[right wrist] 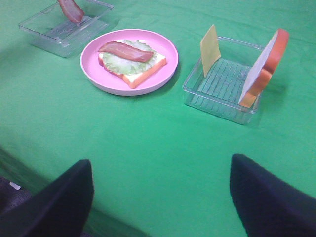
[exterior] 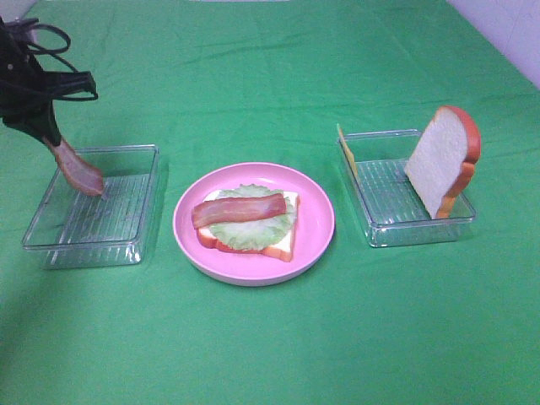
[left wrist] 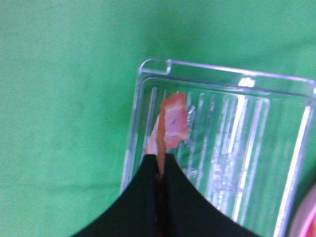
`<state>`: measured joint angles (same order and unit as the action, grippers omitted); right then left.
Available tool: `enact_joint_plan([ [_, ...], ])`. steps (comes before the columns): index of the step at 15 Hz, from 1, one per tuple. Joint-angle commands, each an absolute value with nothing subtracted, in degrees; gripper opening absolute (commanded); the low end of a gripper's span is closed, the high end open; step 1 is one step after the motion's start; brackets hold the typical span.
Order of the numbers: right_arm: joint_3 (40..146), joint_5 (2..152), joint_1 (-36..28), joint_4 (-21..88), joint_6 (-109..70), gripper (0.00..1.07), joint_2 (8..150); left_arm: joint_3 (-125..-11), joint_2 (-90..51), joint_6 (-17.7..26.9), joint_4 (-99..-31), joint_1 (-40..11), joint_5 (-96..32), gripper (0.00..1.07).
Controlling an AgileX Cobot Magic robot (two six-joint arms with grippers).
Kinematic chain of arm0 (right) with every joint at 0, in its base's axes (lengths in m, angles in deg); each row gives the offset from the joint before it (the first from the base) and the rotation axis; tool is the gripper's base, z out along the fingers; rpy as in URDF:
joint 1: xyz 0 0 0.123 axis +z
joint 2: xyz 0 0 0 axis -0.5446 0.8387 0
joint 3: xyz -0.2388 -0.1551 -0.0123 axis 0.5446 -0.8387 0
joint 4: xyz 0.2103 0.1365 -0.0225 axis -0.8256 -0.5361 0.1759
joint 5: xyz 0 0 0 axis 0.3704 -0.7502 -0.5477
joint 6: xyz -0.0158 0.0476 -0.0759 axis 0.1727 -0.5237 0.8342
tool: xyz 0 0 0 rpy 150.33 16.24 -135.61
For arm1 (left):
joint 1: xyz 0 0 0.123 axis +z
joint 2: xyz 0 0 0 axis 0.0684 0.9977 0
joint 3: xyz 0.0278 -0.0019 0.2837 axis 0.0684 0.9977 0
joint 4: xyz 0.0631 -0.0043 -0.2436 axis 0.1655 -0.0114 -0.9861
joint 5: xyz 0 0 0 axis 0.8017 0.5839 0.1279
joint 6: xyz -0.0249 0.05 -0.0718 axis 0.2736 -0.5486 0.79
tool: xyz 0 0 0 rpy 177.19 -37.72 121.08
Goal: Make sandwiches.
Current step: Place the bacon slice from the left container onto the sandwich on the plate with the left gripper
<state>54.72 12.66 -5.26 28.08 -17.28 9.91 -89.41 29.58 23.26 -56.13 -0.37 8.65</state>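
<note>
Exterior high view, dial centred on the pink plate (exterior: 316,221). The left gripper (exterior: 53,140) is clamped shut on one end of the second bacon strip (exterior: 81,174), and the strip hangs with its lower end touching or just above the floor of the left tray (exterior: 93,253) at 9 o'clock. On the plate are the bottom bread slice (exterior: 283,245), the lettuce leaf (exterior: 245,233) and the first bacon strip (exterior: 239,209), which lies across the leaf's 12 o'clock half. The right tray (exterior: 422,233) at 3 o'clock holds the cheese slice (exterior: 347,150) leaning at its 10 o'clock corner and the top bread slice (exterior: 439,160) propped on edge against its 3 o'clock wall. The right gripper (right wrist: 160,165) is spread wide, empty and well back. Step in hand, as I judge it, is carrying the strip to the plate. Lift it clear of the tray wall first, because the grip is at the very tip and the strip may swing. Lay it parallel to the first strip on the leaf's bare 6 o'clock half, trailing end down first, and release low so nothing shifts.
</note>
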Motion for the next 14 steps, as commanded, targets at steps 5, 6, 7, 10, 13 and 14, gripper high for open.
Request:
enact_joint_plan([
  [5, 54.49, 12.72, -5.38, 27.96, -16.60, 0.73, 9.05, -89.59, 21.04, 5.72, -86.44, -1.06, 5.61, 0.00],
  [6, 54.49, 12.72, -5.38, 27.96, -16.60, 0.73, 9.05, -89.47, 21.22, 1.54, -91.94, -1.98, 5.61, 0.00],
  [7, 54.49, 12.72, -5.38, 27.96, -16.60, 0.73, 9.05, -89.47, 21.33, -0.23, -94.06, -2.55, 5.55, 0.00],
  [10, 54.49, 12.72, -5.38, 27.96, -16.60, 0.73, 9.05, -89.47, 23.56, -5.45, -103.46, -8.22, 4.18, 0.00],
  [13, 54.49, 12.72, -5.38, 27.96, -16.60, 0.73, 9.05, -89.47, 29.18, -9.34, -111.42, -14.87, 2.35, 0.00],
  [14, 54.49, 12.72, -5.38, 27.96, -16.60, 0.73, 9.05, -89.47, 30.96, -10.20, -113.14, -16.82, 2.40, 0.00],
])
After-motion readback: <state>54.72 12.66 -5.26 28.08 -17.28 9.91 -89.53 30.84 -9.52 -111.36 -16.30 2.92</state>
